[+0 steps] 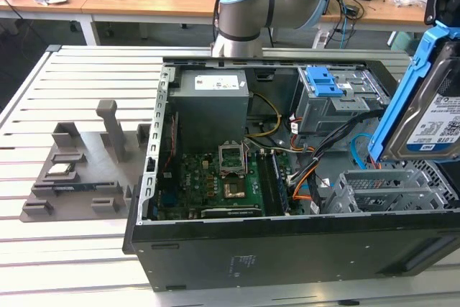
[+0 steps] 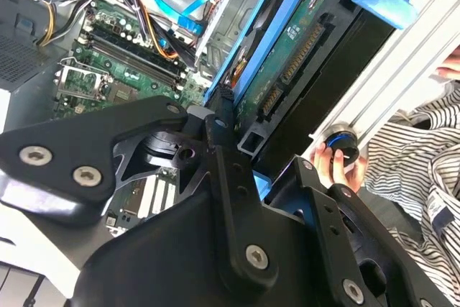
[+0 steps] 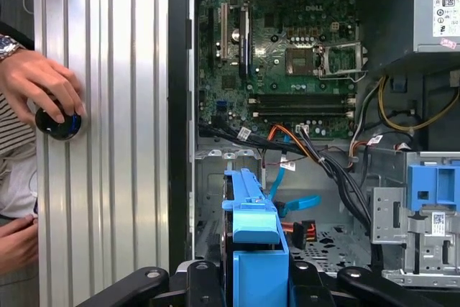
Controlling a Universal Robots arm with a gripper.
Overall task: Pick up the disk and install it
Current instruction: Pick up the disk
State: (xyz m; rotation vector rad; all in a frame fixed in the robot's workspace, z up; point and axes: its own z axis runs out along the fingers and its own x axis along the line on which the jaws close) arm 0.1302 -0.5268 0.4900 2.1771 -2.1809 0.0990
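The fingers (image 2: 228, 170) are clamped on the disk (image 1: 431, 106), held over the open computer case (image 1: 287, 257); installing is in hand, calling for alignment with the drive cage (image 1: 381, 192).

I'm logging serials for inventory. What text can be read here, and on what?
Label on the disk in the gripper: print too small to read.
Label on the power supply: too small to read.
Label on the drive bay: too small to read.
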